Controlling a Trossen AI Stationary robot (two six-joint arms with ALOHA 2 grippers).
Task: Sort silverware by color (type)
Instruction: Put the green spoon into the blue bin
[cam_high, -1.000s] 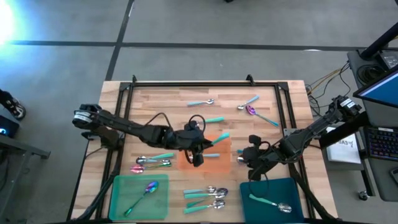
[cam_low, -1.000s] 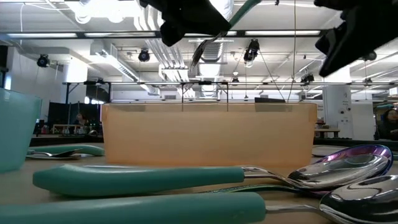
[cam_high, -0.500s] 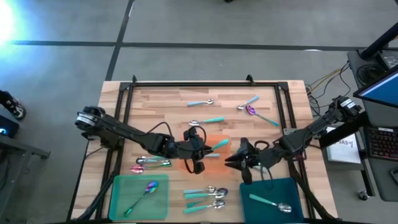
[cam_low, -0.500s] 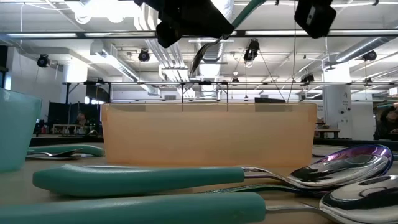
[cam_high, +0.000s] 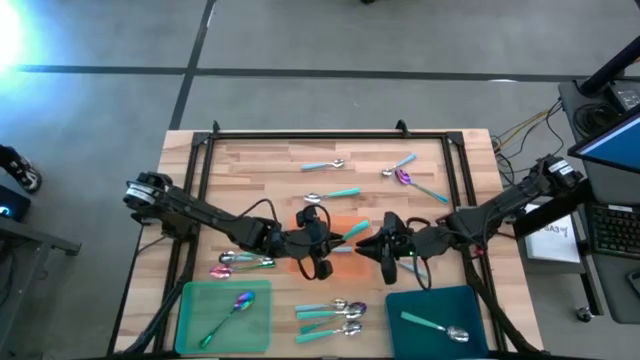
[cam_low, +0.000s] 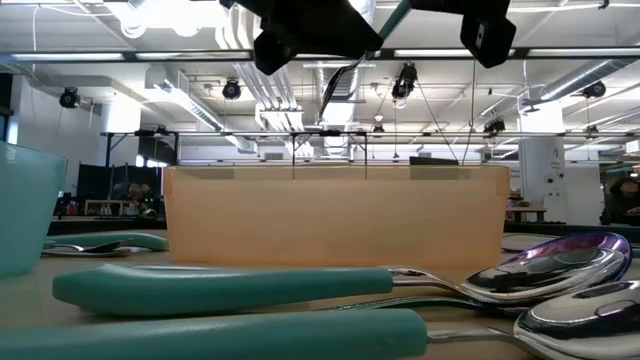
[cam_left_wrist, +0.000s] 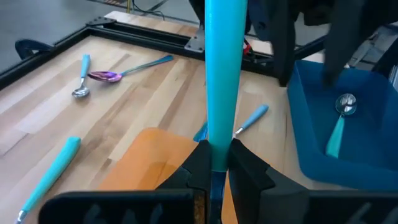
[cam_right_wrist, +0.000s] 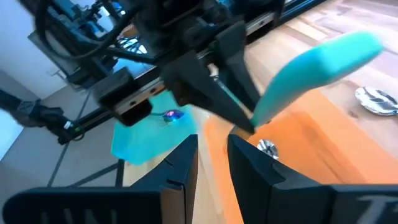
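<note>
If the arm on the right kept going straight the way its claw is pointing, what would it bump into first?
Probably the teal-handled spoon held up by the left gripper over the orange tray. The right gripper points at its handle, though depth is uncertain.

Both arms are built of slim black links with rounded joints. Black base housings are seen at the worktop's edges. Thin black cables are looped along each arm.

Overhead straight down, low table-level, both views sharing orange tray (cam_high: 335, 262)

Left claw (cam_high: 332, 244), right claw (cam_high: 372, 244) above middle tray (cam_high: 345, 262).
</note>
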